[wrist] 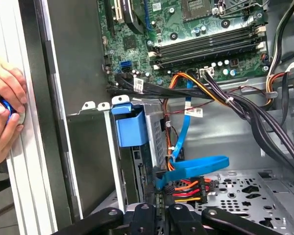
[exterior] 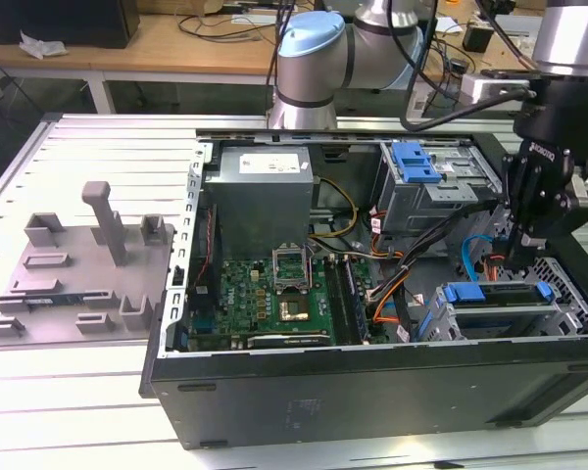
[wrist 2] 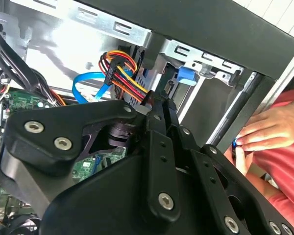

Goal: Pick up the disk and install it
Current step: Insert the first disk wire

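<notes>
Case (exterior: 372, 392): black sheet-metal tower on its side, open, on a ribbed aluminium surface (exterior: 78, 401). Inside are a green motherboard (exterior: 274, 289), a boxy grey power supply (exterior: 260, 191) and perforated steel drive cages.

Disk (exterior: 505, 292): flat silver slab with glossy blue plastic rails on its edges. It lies in the lower drive bay at the exterior view's right, near the case's front corner.

Gripper (exterior: 522, 257): matte black linkage with exposed screw heads, hanging just above the disk's bay. In the second wrist view the fingers (wrist 2: 159, 122) look drawn together, slim tips nearly closed with something thin between them. The tips sit right by the bundle of red, orange and yellow power leads (wrist: 186, 188) and the flat blue data cable (wrist: 201, 164). I can't tell whether they touch either.

A blue plastic tab (wrist: 131, 128) sticks up at the bay's edge.

A person's hands (wrist: 5, 107) are on the surface just outside the case wall, pinching something small and blue.

A moulded grey plastic fixture (exterior: 78, 264) sits well apart, at the exterior view's left.
</notes>
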Tool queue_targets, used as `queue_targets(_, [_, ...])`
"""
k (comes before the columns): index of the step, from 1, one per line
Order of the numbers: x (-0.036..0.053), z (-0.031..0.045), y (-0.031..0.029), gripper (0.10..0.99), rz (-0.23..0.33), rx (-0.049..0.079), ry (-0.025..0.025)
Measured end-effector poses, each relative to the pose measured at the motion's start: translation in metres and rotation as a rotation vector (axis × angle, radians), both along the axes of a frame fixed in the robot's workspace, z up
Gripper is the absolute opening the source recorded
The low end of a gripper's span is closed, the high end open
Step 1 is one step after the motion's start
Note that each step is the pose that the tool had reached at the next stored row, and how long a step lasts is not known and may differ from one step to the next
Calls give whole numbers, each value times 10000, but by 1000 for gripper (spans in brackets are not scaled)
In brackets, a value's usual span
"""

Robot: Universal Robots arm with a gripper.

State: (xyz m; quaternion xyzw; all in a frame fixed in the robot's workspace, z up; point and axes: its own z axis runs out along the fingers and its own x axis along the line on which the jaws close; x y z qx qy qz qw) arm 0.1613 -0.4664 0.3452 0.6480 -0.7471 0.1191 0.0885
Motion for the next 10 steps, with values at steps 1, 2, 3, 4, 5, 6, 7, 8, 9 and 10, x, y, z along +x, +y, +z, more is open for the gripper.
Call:
queue_targets(1, [7,0,-25,169,0,66,37])
queue_targets(2, [16,1,-48,169,1,105,50])
queue_targets(3, [21,5,-62,169,1,123,52])
queue_targets(4, [26,11,-78,169,1,139,52])
queue_targets(5, [30,21,-90,169,0,168,52])
queue_targets(6, [31,28,-100,169,0,202,53])
queue_targets(7, [32,36,-112,169,1,248,53])
queue_targets(8, [34,42,-120,169,3,308,52])
queue_targets(9, [35,49,-135,169,10,527,52])
queue_targets(10, [35,51,-150,169,11,697,53])
